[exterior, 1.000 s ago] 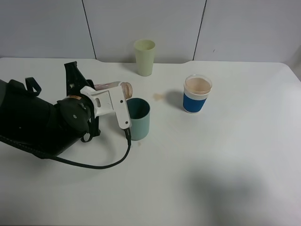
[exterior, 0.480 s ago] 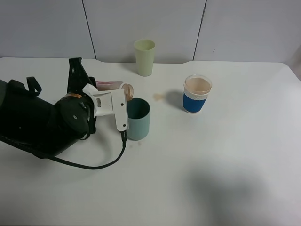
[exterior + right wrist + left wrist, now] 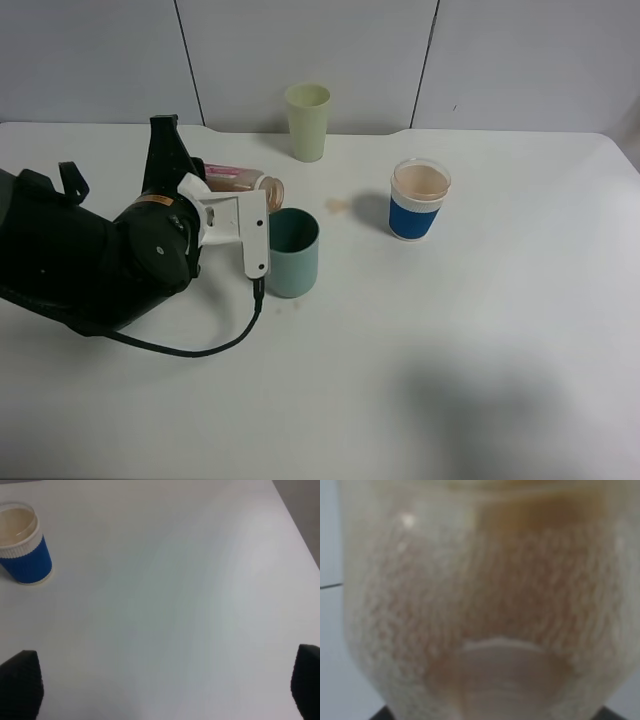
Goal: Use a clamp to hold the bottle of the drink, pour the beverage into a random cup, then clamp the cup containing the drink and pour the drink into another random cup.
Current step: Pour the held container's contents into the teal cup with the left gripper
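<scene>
My left gripper [image 3: 244, 203] is shut on the bottle of the drink [image 3: 236, 180], which lies nearly level with its mouth beside the far-left rim of the teal-green cup [image 3: 293, 254]. Up close in the left wrist view the bottle [image 3: 480, 605] fills the frame, with brown beverage [image 3: 540, 510] inside it. Whether the teal cup's dark inside holds liquid I cannot tell. Further right stands the clear blue-banded cup [image 3: 418, 201], holding pale brown liquid. It also shows in the right wrist view [image 3: 22, 545], well away from my open right gripper [image 3: 164, 690].
A pale yellow-green cup [image 3: 308, 121] stands at the back of the white table [image 3: 480, 340]. A small brownish spot [image 3: 338, 205] marks the table between the teal and blue-banded cups. The left arm's black cable [image 3: 200, 345] loops on the table in front of it.
The left wrist has turned, its white finger plate swinging steeper and more of the bottle's body showing. The bottle's mouth stays by the teal cup's rim. The cups have not moved.
</scene>
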Robot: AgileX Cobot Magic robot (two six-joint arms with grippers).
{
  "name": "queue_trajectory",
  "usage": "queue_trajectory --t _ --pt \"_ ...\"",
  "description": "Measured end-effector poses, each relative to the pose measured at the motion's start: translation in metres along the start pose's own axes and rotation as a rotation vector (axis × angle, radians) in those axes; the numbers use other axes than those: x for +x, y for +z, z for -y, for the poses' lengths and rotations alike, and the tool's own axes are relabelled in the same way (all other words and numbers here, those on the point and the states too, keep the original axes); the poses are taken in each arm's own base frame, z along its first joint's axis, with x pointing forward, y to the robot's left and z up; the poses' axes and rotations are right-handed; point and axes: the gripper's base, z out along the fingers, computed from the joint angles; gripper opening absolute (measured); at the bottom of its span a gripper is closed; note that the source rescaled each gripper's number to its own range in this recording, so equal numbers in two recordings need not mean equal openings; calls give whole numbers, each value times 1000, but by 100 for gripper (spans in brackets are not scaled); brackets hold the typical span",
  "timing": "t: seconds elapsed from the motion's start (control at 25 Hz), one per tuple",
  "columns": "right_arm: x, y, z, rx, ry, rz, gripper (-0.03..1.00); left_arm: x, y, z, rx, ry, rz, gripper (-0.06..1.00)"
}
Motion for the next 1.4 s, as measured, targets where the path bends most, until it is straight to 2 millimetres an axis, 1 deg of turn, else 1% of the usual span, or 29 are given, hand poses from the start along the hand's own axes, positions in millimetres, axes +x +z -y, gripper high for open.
queue_trajectory --t 0.44,0.8,1.4 --pt "0 0 0 0 0 0 99 -1 0 -2 -20 53 12 7" --pt "0 0 0 0 0 0 99 -2 0 -3 -37 134 18 7" --pt "0 0 0 0 0 0 99 -2 0 -4 -48 158 13 7"
